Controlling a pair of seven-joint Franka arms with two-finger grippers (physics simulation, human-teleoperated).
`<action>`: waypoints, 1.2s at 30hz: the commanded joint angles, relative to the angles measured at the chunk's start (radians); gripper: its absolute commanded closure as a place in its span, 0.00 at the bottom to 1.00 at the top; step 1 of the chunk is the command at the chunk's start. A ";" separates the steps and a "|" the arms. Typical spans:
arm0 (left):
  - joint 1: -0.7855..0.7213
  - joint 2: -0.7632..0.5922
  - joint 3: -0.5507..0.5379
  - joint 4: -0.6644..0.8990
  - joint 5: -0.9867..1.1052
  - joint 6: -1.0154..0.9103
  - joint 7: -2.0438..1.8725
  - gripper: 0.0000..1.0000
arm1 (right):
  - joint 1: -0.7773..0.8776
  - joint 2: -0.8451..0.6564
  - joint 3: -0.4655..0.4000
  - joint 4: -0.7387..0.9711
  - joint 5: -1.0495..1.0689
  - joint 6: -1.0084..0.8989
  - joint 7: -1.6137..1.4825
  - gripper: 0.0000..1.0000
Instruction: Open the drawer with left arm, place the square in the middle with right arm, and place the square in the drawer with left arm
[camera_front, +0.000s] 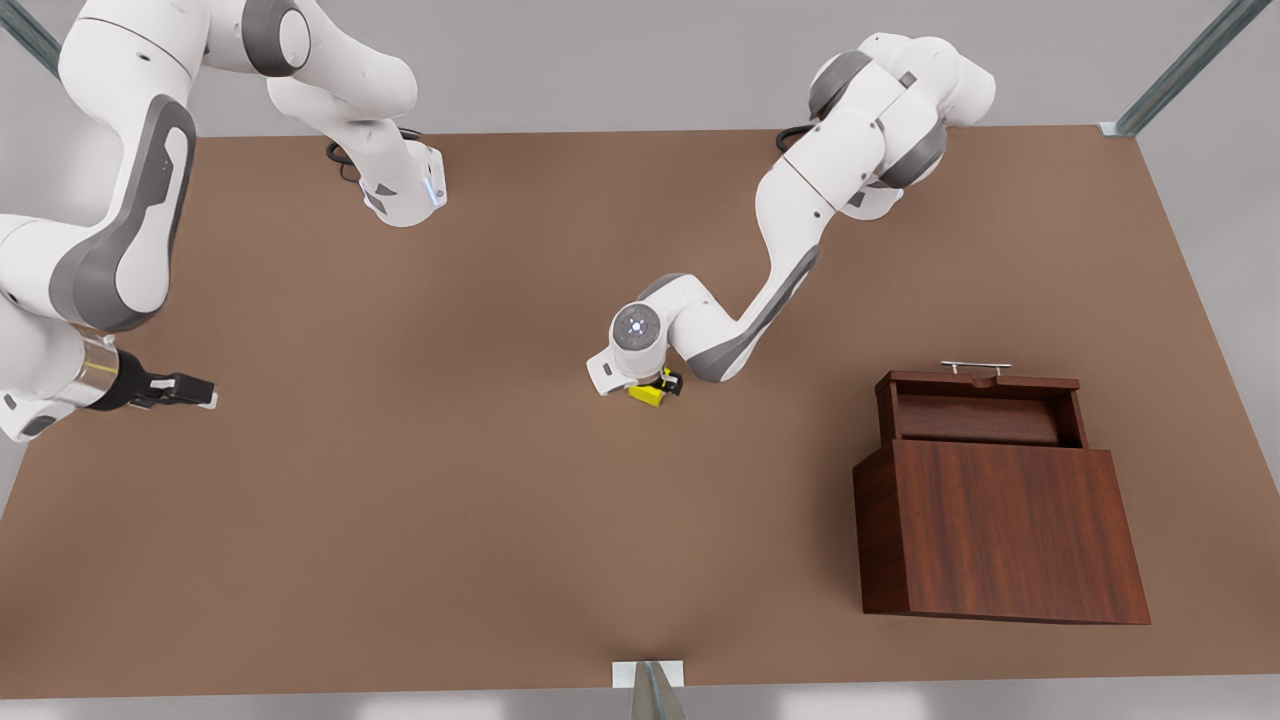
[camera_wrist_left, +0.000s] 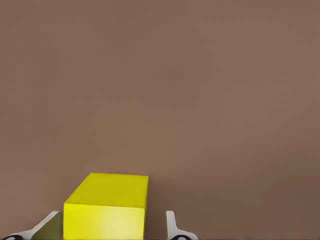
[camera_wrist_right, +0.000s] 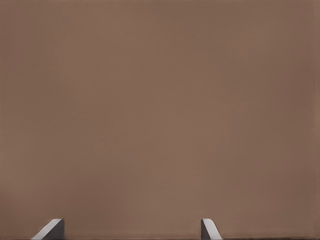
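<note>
Two grippers are seen over a plain brown tabletop, and both are held with their fingers apart. Nearest the camera in the front view, on the front view's right, a boxy cabinet of dark reddish wood is set on the table. Its drawer is pulled out on the far side, so that the shallow tray is exposed, and a thin silver handle is carried on the drawer's far edge.

Farther back, about the middle of the tabletop, the yellow square is found resting on the surface, well apart from the cabinet. The left gripper is lowered over it, pointing down. In the left wrist view the square is framed by the fingers: one finger is seen right against one side of the square, while a strip of table is visible between the other finger and the square. The square is thus straddled but not clamped.

At about the same depth, at the front view's left, the right gripper is held pointing down above bare table, waiting, well apart from the square. In the right wrist view its fingertips are spread wide with nothing between them.
</note>
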 joint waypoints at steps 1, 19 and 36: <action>0.000 0.000 0.000 0.000 0.001 0.000 0.000 0.00 | 0.005 0.000 0.000 0.000 0.000 -0.022 0.001 0.00; -0.001 0.032 0.019 -0.018 0.004 0.089 0.000 0.47 | 0.016 -0.051 0.012 0.074 -0.036 -0.326 0.005 0.00; -0.006 0.046 0.019 -0.018 -0.004 0.091 -0.008 0.28 | 0.016 -0.049 0.014 0.074 -0.036 -0.338 0.005 0.00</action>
